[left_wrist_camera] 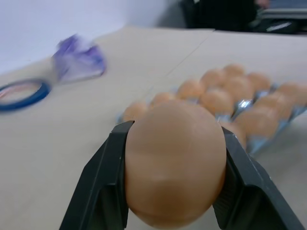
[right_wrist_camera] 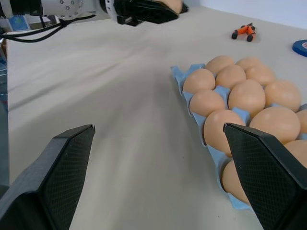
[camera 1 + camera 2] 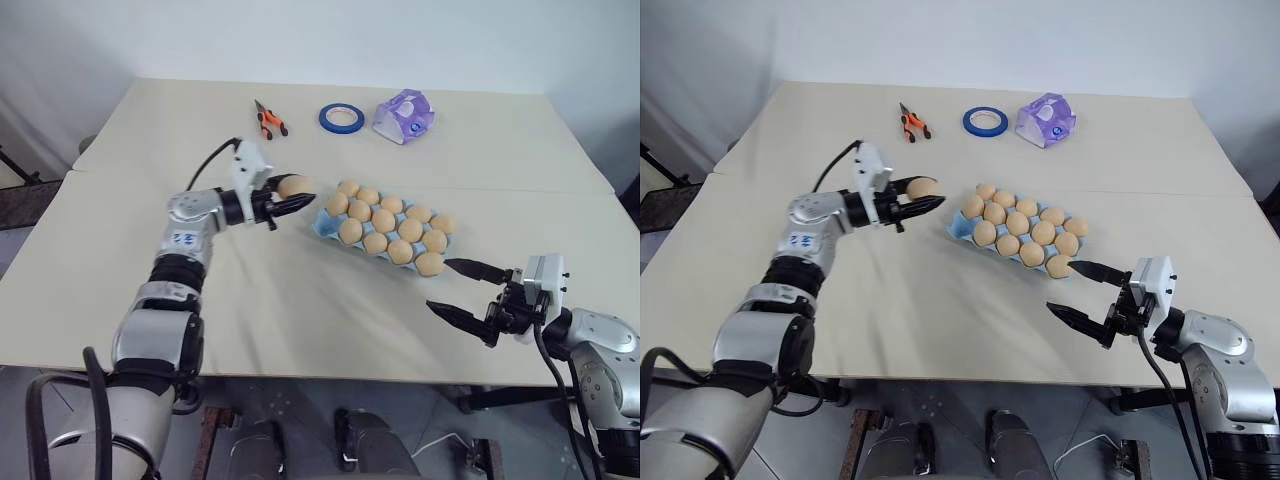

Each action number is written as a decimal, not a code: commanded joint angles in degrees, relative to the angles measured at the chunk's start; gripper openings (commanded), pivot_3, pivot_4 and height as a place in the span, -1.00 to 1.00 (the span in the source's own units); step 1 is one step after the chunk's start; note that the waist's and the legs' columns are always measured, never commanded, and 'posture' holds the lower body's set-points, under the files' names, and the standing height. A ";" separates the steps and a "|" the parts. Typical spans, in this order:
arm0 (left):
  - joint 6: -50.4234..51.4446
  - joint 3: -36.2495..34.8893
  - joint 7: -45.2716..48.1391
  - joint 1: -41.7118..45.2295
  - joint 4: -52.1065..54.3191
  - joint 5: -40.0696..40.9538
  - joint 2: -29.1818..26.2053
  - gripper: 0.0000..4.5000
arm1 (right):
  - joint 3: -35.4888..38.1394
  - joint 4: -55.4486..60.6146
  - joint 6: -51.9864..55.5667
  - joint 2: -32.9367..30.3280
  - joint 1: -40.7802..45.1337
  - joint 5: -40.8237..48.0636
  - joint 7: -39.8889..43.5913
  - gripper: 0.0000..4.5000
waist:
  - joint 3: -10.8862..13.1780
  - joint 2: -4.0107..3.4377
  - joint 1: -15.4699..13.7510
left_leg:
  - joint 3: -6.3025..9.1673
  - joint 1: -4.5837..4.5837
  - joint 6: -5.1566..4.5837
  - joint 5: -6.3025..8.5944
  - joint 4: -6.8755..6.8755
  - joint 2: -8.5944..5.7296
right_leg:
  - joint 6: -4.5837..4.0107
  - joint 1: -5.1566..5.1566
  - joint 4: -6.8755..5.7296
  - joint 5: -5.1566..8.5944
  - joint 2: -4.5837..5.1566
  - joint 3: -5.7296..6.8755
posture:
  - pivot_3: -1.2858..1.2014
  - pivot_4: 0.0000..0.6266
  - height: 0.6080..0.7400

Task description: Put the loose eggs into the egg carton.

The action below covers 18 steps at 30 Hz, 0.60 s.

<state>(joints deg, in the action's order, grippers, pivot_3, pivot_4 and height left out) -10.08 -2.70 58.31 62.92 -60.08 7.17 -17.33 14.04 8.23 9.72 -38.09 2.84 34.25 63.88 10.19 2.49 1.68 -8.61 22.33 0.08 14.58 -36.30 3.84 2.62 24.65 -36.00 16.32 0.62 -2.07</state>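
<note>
Left gripper [image 3: 288, 205] clamps one egg [image 3: 293, 185] above the surface [image 3: 300, 300], just beside the egg carton [image 3: 325, 224]. Carton holds fourteen eggs, counted roughly. Right gripper [image 3: 458, 289] spread wide, empty, near the carton's near end.

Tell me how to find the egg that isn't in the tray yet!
Start at the light blue egg carton in the middle of the table. Just beside it is the left claw, holding one tan egg. It's pinched between black fingers, not in a cup.
</note>
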 commanded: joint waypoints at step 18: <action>-4.56 -0.07 -6.28 5.20 -9.67 -3.90 3.99 0.98 | 3.72 6.80 -1.44 0.41 -6.41 1.36 -4.57 1.00 | 0.01 0.00 -0.03 | 0.04 -0.01 0.04 -0.01 -0.04 0.00 | 0.02 0.02 -0.06 -0.01 -0.05 -0.01 | 0.03 -0.52 1.00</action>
<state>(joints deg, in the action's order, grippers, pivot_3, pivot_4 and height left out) -13.39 -1.59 51.46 65.98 -70.62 1.96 -13.68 16.26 13.58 8.90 -37.54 -4.00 34.64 59.39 10.20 2.49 1.66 -8.58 22.32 0.12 14.57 -36.35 3.83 2.64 24.67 -36.07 16.31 0.57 -2.07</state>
